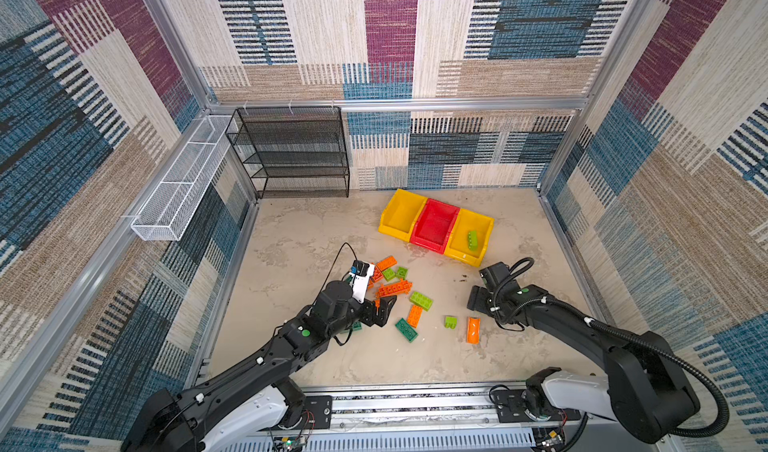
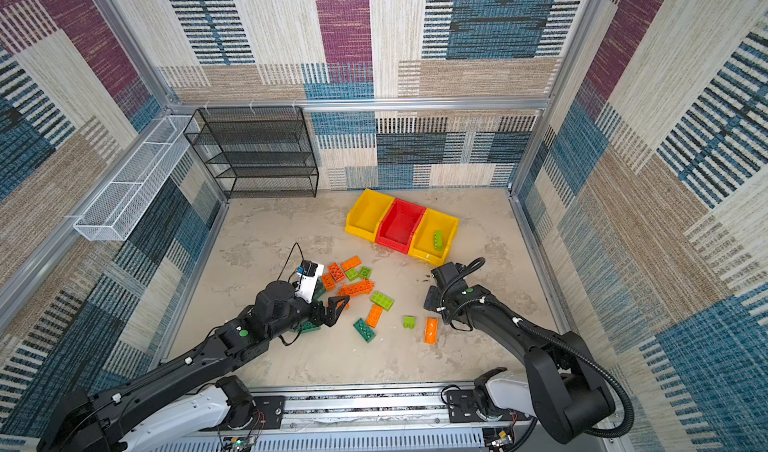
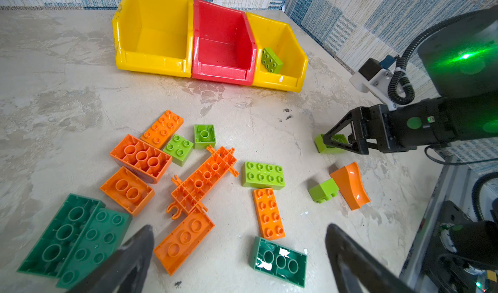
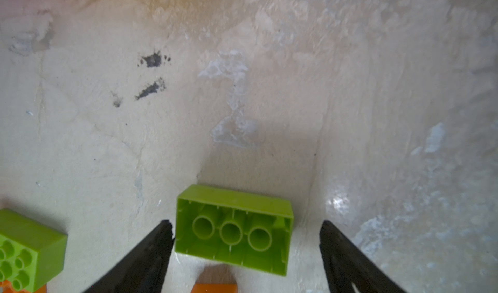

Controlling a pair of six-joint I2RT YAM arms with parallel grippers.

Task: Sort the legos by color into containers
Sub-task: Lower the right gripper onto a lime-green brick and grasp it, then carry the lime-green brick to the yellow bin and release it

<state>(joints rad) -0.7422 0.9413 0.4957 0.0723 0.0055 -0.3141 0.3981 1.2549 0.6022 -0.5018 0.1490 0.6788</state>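
Top views, containers: 3 joined bins, yellow-red-yellow, on the floor toward the back right, low fronts facing the arms
Top views, binned lime brick: lies in the yellow bin at the right end of the row; seen in both top views
Top views, legos: orange, lime and dark green, scattered on the floor just in front of the containers, between the 2 arms
Top views, left gripper: low at the left edge of the pile, jaws spread wide
Top views, right gripper: pointing down, right of the pile; jaws hidden under its body, cannot tell from here
Left wrist, legos: 7 orange, 5 lime, 3 dark green on the floor
Left wrist, left gripper: fingers wide apart, holding nothing; orange brick just beside 1 finger
Left wrist, right gripper: jaws straddle the upturned lime brick, which sits on the floor
Right wrist, upturned lime brick: hollow side up, 3 tubes showing, flat on the floor between the fingers
Right wrist, right gripper: jaws wide, not clamped; 1 finger just beside a brick end, contact cannot be told; the other stands clear
Right wrist, second lime brick: studs up, apart from the upturned one
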